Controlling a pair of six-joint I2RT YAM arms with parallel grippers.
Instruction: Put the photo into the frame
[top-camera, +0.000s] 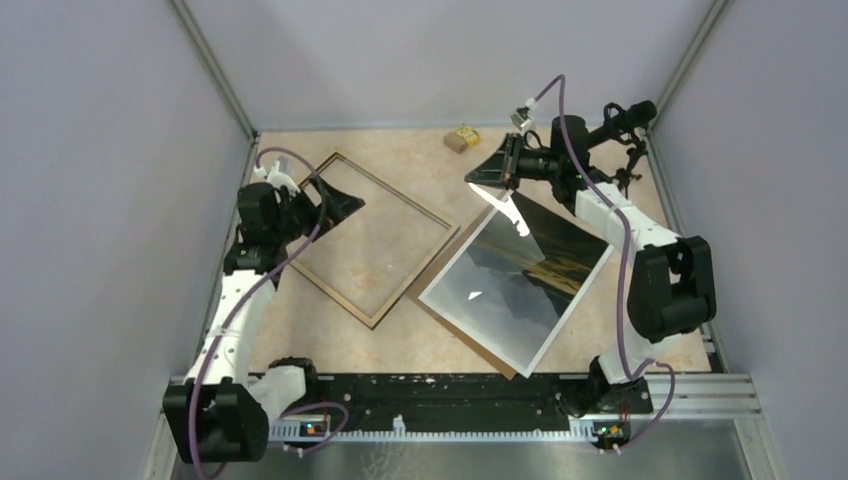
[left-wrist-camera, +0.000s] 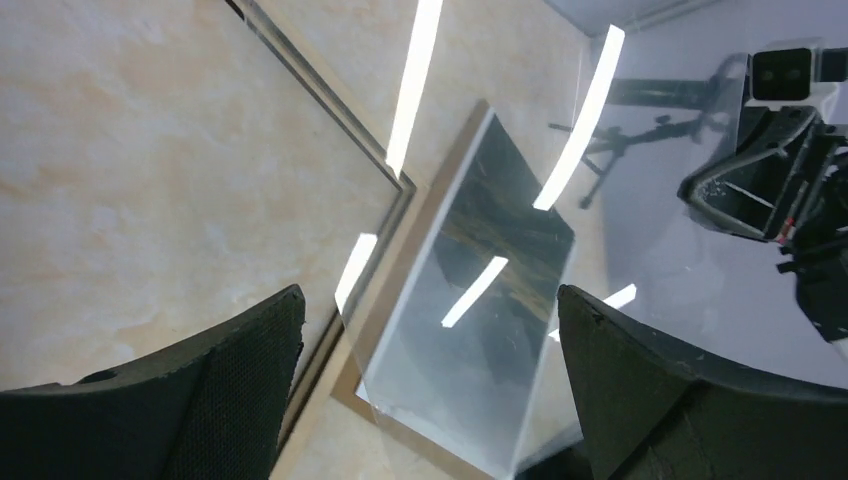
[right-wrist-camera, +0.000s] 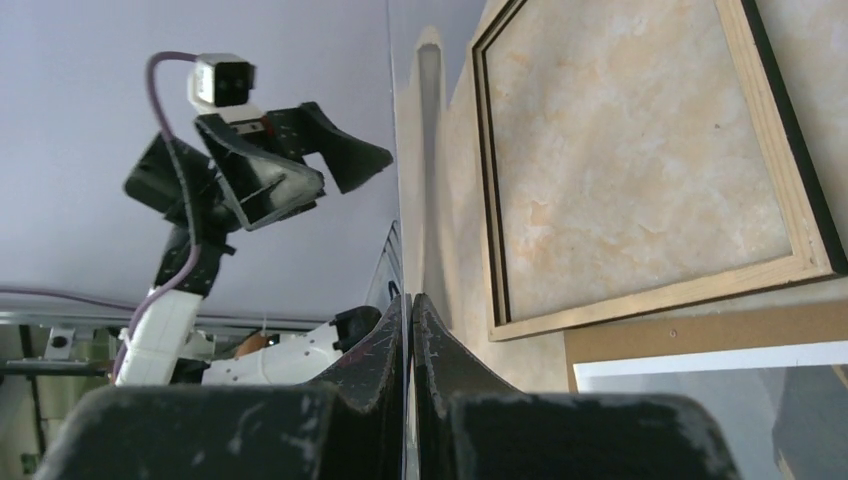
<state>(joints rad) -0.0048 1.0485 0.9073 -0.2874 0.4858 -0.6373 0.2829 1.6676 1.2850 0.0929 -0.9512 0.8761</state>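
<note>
R gripper (right-wrist-camera: 410, 310) pinches clear pane (left-wrist-camera: 500, 100) (photo (top-camera: 520, 275) lies beside frame (top-camera: 397, 190)).

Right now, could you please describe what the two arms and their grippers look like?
The left arm and right arm have white links, black joints and purple cables. The left gripper and right gripper have black wedge-shaped fingers with textured pads. Small white cameras top both wrists.

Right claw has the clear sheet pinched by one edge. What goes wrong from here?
1. The right claw grips the clear sheet at a single edge, and the left claw is open and off it, so the sheet may slip or swing.
2. The sheet hangs over the photo. A drop could scratch or shift the print.
</note>
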